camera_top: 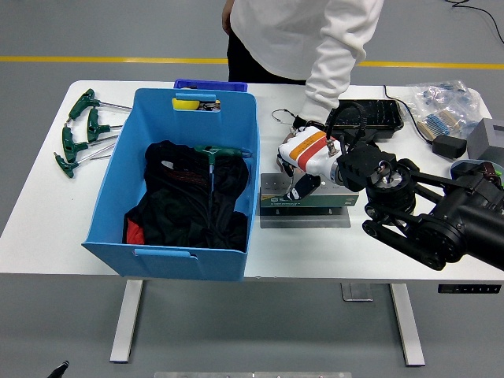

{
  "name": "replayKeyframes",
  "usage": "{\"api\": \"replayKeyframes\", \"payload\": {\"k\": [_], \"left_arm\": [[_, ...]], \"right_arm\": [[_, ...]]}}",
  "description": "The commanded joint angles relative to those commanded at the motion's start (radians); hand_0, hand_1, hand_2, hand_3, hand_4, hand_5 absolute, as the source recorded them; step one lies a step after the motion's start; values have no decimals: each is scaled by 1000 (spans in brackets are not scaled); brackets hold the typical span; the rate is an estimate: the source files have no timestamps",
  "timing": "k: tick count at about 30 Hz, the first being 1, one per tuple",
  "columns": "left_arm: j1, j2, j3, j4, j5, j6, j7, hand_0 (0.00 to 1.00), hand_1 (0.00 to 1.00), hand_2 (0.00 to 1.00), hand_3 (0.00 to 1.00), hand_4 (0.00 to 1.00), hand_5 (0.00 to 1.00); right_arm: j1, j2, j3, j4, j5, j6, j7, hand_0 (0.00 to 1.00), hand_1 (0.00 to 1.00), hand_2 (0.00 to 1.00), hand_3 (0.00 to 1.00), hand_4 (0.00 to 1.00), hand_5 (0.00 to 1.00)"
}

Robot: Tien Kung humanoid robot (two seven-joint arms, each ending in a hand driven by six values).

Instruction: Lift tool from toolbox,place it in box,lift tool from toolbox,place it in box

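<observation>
Your right hand (pixel 303 161): reaches in from the right on its black arm (pixel 429 213) and sits over the left half of the toolbox (pixel 305 201). White shell with an orange and red band. The fingers (pixel 297 187) are curled downward to the toolbox top; you cannot tell whether they are pinching a tool, since anything under them is hidden.

Toolbox: a low grey-green case on the white counter (pixel 47 213), just right of the blue box (pixel 177 185) and close to its wall.

Blue box: a large open plastic bin at counter centre-left. Inside you have a heap of black cloth (pixel 185 209) with a red patch, and one green T-handle tool (pixel 218 153) lying on the cloth, handle toward the right wall.

T-handle wrenches (pixel 83 130): several green-handled ones lie loose on the counter left of the blue box, well apart from the toolbox.

Yellow item (pixel 187 103): sits in a small blue tray behind the blue box's far wall.

Person (pixel 303 31): stands at the far side in a white top; one sleeved arm reaches down to a spot just behind your right hand, the person's hand mostly hidden.

Black case (pixel 370 114) and clear bags of parts (pixel 441 106): far right of the counter.
</observation>
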Motion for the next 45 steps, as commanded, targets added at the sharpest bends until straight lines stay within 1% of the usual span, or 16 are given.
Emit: {"api": "replayKeyframes", "payload": {"k": [2,7,8,19,20,25,26,31,32,37,38,43,44,45], "left_arm": [[0,0,0,0,0,0,0,782,802,812,723,714,586],[1,1,-1,0,2,0,-1,782,802,812,723,714,586],[0,1,-1,0,1,0,-1,782,802,813,723,713,586],[-3,2,13,0,-15,-2,-4,782,802,811,724,714,586],[-3,2,14,0,-17,-2,-4,780,801,811,724,714,586],[-3,2,11,0,-17,-1,-4,780,801,811,724,714,586],[-2,2,12,0,-18,-1,-5,780,802,812,724,714,586],[-2,3,10,0,-18,-1,-5,780,802,812,724,714,586],[-1,3,12,0,-20,0,-6,780,801,811,725,716,587],[0,3,14,0,-25,1,-7,780,801,811,725,716,587],[0,3,14,0,-25,1,-7,781,802,811,724,716,588],[-1,2,14,0,-27,2,-7,781,802,811,724,716,588],[-1,2,13,0,-27,2,-8,782,803,811,724,716,587],[-1,2,14,0,-28,2,-8,782,803,811,724,716,587]], "right_arm": [[4,-1,-7,-1,-7,1,1,821,448,424,373,960,528],[11,-2,-16,-5,-28,-4,5,821,448,424,373,960,528],[12,-3,-16,-5,-31,-4,5,826,462,437,371,962,533],[28,-12,-24,-8,-50,22,-3,828,459,437,361,968,545],[29,-13,-25,-8,-51,26,-4,825,442,418,336,972,555],[31,-14,-25,-9,-51,45,-10,825,442,418,336,972,555],[31,-14,-25,-10,-51,50,-11,787,397,369,293,966,565],[34,-13,-25,-14,-51,57,-15,787,397,369,293,966,565],[36,-13,-26,-15,-52,55,-15,706,331,299,223,956,579],[44,-10,-23,-16,-56,41,-16,706,331,299,223,956,579],[45,-9,-22,-17,-54,40,-16,483,222,213,156,929,592],[45,-10,-24,-25,-42,44,-16,483,222,213,156,929,592],[45,-10,-24,-26,-39,46,-17,250,162,170,123,916,594],[44,-11,-24,-27,-35,47,-17,250,162,170,123,916,594]]}}
